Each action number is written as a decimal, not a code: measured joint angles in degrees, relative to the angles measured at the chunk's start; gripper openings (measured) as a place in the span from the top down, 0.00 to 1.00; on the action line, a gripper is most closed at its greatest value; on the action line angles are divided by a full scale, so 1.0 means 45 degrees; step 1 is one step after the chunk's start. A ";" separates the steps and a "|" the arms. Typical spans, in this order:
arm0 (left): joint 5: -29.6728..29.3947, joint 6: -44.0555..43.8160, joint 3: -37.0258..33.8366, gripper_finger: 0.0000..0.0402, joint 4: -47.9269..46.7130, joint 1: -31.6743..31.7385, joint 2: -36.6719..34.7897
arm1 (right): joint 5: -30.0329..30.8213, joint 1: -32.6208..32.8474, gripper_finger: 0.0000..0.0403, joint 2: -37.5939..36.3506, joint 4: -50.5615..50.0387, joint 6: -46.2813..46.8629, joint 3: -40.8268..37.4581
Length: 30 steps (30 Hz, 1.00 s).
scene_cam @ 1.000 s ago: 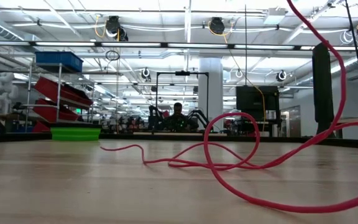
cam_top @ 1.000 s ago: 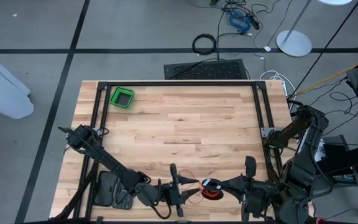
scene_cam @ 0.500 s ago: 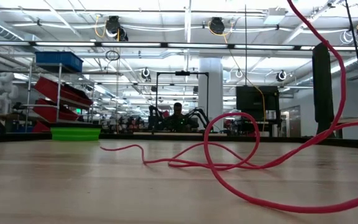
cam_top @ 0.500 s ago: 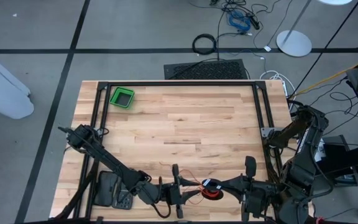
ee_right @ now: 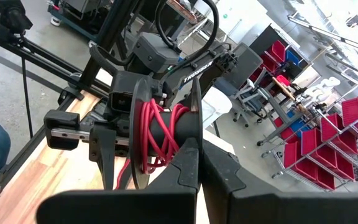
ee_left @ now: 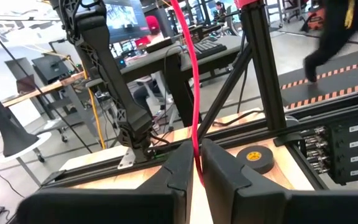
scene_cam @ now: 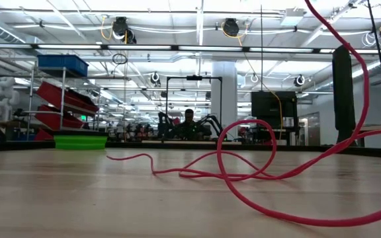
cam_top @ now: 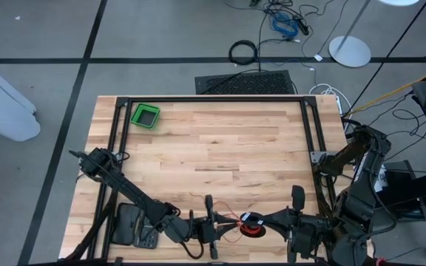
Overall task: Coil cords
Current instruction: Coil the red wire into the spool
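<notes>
I have both arms raised at the near edge of the table, facing each other. My right gripper is clenched on the rim of a black spool that carries red turns of cord; seen from above, the spool sits just past the fingertips, between the two grippers. My left gripper has its fingers pinched on the free cord, which rises straight out from between them.

The step in hand, as I judge it, is feeding slack onto the spool. To do it well I should keep light tension from the left gripper, let the cord slide and not drag, and guide each turn between the spool's flanges so nothing slips over the rim. Jerking would pull the spool out of the right fingers.

The spool's axis stands roughly upright, across the line between the two grippers. The unwound cord runs away from the left gripper across the wood, its loose loops sprawling with no single direction, then climbs up toward the grippers.
</notes>
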 joint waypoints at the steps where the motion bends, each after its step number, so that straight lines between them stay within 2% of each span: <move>1: 0.0000 0.0001 0.0000 0.90 0.0000 0.0000 0.0000 | 0.0000 0.0000 1.00 -0.0002 0.0000 0.0000 0.0000; 5: -0.0008 0.0001 0.0000 0.90 0.0000 0.0000 0.0000 | 0.0000 0.0000 1.00 -0.0002 0.0000 -0.0003 0.0000; 15: -0.0606 -0.0009 0.0000 0.78 -0.0311 -0.0087 0.0010 | 0.0000 0.0000 1.00 0.0000 -0.0005 -0.0003 0.0000; 26: -0.0719 -0.0009 0.0000 0.77 -0.0291 -0.0087 0.0010 | 0.0000 -0.0004 1.00 -0.0001 -0.0005 -0.0007 0.0000; 30: -0.0729 -0.0004 0.0000 0.81 -0.0291 -0.0087 0.0010 | 0.0000 -0.0004 1.00 0.0002 -0.0005 -0.0008 0.0000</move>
